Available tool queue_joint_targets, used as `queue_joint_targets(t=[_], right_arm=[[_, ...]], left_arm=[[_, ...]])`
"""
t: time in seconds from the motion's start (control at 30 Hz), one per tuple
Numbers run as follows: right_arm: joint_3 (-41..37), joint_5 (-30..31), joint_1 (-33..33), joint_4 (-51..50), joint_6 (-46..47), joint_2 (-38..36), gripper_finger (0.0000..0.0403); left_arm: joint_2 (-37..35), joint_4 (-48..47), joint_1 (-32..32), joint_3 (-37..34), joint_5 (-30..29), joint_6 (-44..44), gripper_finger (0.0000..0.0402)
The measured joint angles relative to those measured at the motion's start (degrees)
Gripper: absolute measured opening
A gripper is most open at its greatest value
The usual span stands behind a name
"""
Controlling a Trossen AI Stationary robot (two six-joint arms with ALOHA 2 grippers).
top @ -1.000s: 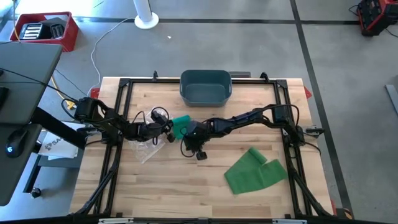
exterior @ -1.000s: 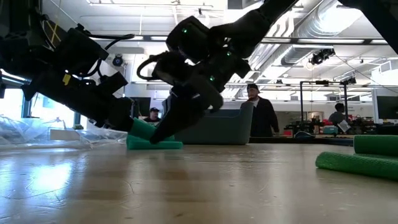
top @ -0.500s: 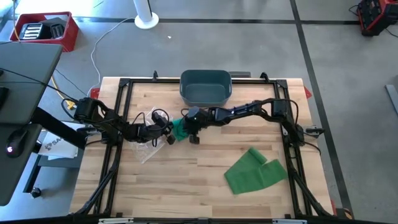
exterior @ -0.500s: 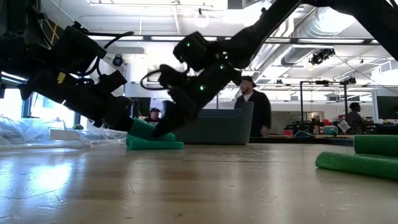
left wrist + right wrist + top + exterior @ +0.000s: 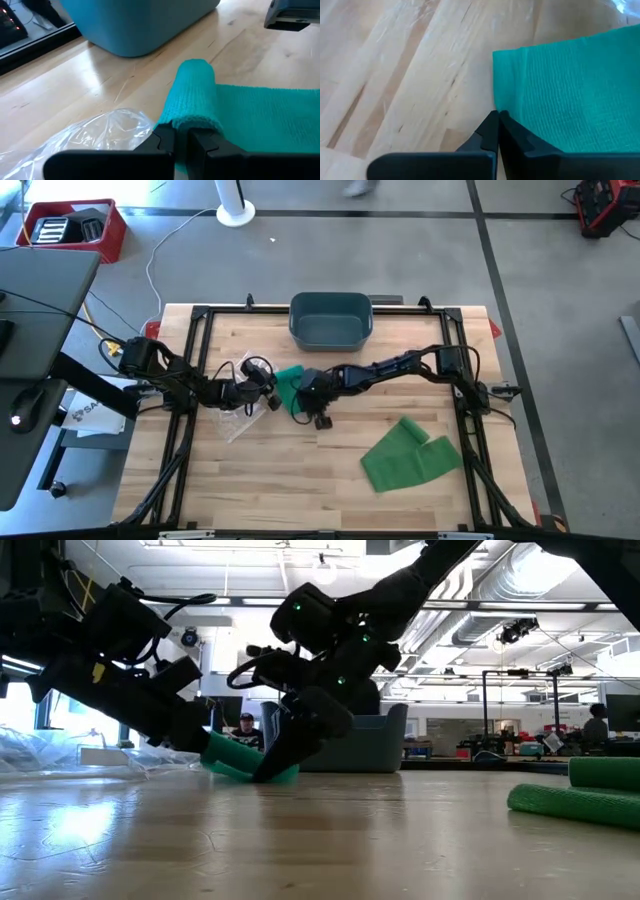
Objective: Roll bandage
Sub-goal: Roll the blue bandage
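While both claws pinch teal bandage (image 5: 289,378), clear plastic bag (image 5: 236,420) beside left claw (image 5: 272,386); right claw (image 5: 297,404) closed.

Bright, even overhead light, ceiling strips glaring behind backlit dark arms (low view), soft shadows

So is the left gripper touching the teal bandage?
Touching. The left wrist view shows the left gripper shut on the rolled end of the teal bandage, with the fabric pinched between its fingertips.

Teal bin (image 5: 331,320) at table's far edge — clear plastic bag (image 5: 236,420) left, red crate (image 5: 72,228) on floor.
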Motion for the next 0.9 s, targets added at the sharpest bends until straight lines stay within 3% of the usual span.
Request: queue_joint_targets(t=[0.33, 0.9], right_arm=[[2.8, 3.0, -0.3, 0.7, -0.4, 0.2, 0.0000], [5.5, 0.3, -2.3, 3.1, 5.6, 0.2, 0.0000]], left_arm=[[0.0, 2.1, -2.4, 0.0, 0.3, 2.5, 0.0009], [0.0, 2.3, -3.4, 0.0, 0.3, 3.0, 0.0009]])
